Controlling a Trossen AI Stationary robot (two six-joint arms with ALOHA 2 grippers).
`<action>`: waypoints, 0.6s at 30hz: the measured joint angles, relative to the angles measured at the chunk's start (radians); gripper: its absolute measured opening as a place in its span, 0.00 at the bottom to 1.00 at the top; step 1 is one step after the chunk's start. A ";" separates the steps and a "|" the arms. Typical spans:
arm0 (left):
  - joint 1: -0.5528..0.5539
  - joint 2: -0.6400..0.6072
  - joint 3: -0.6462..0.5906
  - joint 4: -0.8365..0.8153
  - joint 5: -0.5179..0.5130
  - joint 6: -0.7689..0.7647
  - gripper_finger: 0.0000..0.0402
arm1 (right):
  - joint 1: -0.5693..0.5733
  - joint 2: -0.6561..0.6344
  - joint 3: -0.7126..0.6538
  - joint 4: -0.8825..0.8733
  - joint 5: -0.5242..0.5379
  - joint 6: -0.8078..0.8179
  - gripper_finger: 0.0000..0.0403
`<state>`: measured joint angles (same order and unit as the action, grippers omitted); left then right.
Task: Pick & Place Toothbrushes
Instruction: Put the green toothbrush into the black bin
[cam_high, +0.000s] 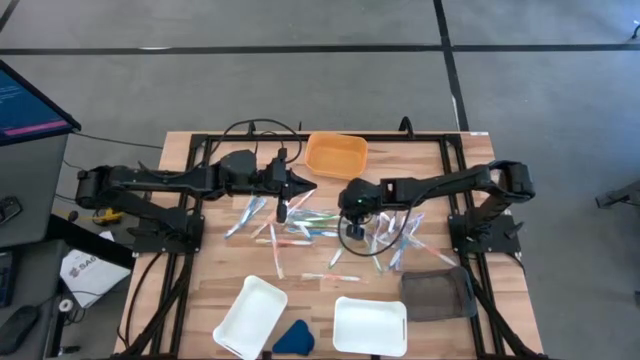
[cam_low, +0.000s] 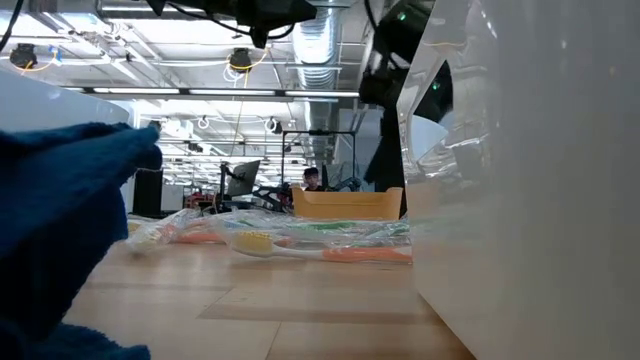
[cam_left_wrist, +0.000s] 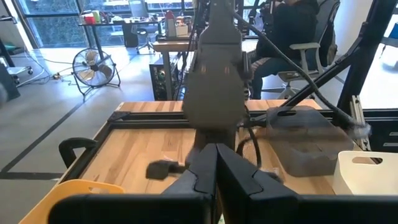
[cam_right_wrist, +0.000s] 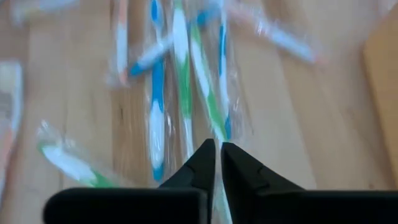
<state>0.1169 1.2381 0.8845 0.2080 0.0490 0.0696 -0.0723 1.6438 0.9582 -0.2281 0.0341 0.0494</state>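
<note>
Several toothbrushes (cam_high: 300, 228) in clear wrappers lie scattered across the middle of the table, with more toothbrushes (cam_high: 400, 238) to the right. In the right wrist view, blue and green toothbrushes (cam_right_wrist: 183, 74) lie right under my right gripper (cam_right_wrist: 217, 155). Its fingers stand a narrow slit apart with nothing between them. In the high view my right gripper (cam_high: 352, 215) points down over the pile. My left gripper (cam_high: 308, 187) hovers at the pile's left, shut and empty. Its fingers (cam_left_wrist: 205, 168) are pressed together.
An orange tray (cam_high: 335, 155) sits at the back middle. Two white trays (cam_high: 250, 315) (cam_high: 370, 325) and a grey tray (cam_high: 438, 292) line the front. A dark-blue wedge (cam_high: 293, 338) lies between the white trays. A person sits beyond the table (cam_left_wrist: 292, 31).
</note>
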 joint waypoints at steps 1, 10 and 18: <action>0.000 0.000 0.000 0.001 0.000 0.000 0.01 | 0.000 0.015 0.014 -0.022 -0.001 0.000 0.08; -0.003 0.000 0.000 0.000 0.002 0.000 0.01 | 0.036 0.108 0.136 -0.096 -0.001 -0.056 0.19; -0.003 0.008 0.001 -0.001 0.003 0.000 0.01 | 0.049 0.110 0.147 -0.100 0.018 -0.084 0.19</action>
<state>0.1135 1.2461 0.8852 0.2068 0.0517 0.0696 -0.0235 1.7542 1.1057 -0.3283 0.0525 -0.0341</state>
